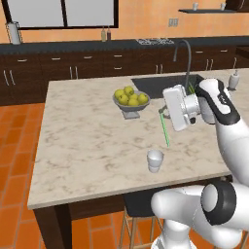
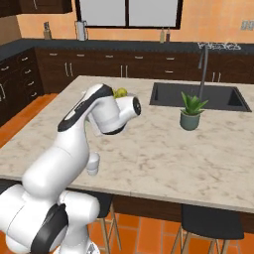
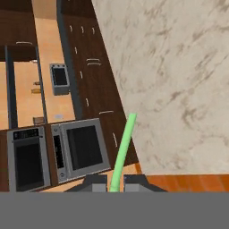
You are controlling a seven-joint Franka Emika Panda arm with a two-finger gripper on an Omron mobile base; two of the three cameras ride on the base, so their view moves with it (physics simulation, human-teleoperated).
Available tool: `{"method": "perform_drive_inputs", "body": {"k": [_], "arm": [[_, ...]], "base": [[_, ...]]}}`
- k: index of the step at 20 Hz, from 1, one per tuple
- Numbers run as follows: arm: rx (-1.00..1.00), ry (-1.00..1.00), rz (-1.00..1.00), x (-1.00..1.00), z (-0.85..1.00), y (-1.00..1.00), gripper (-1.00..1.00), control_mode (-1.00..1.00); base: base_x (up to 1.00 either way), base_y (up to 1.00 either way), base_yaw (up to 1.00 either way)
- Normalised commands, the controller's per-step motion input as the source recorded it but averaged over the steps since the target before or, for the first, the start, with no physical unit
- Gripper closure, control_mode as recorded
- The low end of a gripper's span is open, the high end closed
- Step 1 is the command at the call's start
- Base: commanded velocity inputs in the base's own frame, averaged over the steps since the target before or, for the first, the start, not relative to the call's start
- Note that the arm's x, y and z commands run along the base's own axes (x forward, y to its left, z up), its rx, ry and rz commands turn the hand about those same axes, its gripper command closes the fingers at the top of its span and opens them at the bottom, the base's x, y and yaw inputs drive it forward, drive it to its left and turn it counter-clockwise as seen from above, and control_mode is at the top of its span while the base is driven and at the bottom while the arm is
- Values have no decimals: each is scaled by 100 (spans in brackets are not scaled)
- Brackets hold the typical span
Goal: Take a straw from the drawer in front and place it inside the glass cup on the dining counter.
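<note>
The straw hangs pinched in the claw above the counter, the cup near the front edge below it, fruit bowl behind, potted plant by the sink.

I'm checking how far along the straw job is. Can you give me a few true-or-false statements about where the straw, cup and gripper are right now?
1. The gripper is shut on the straw. True.
2. The straw is already standing in the cup. False: it is held in the air above the counter, and the cup is empty.
3. The cup stands near the counter's front edge. True.
4. The fruit bowl holds red apples. False: the fruit is yellow-green.
</note>
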Motion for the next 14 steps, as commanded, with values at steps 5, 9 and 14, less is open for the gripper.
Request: {"method": "perform_drive_inputs", "body": {"k": [5,9,14], "arm": [[12,-3,0,30,-42,0,100,-100],[4,-5,0,24,-31,0,100,-100],[0,-4,0,17,-22,-9,100,-100]], "base": [[0,0,0],[0,0,0],[0,0,0]]}}
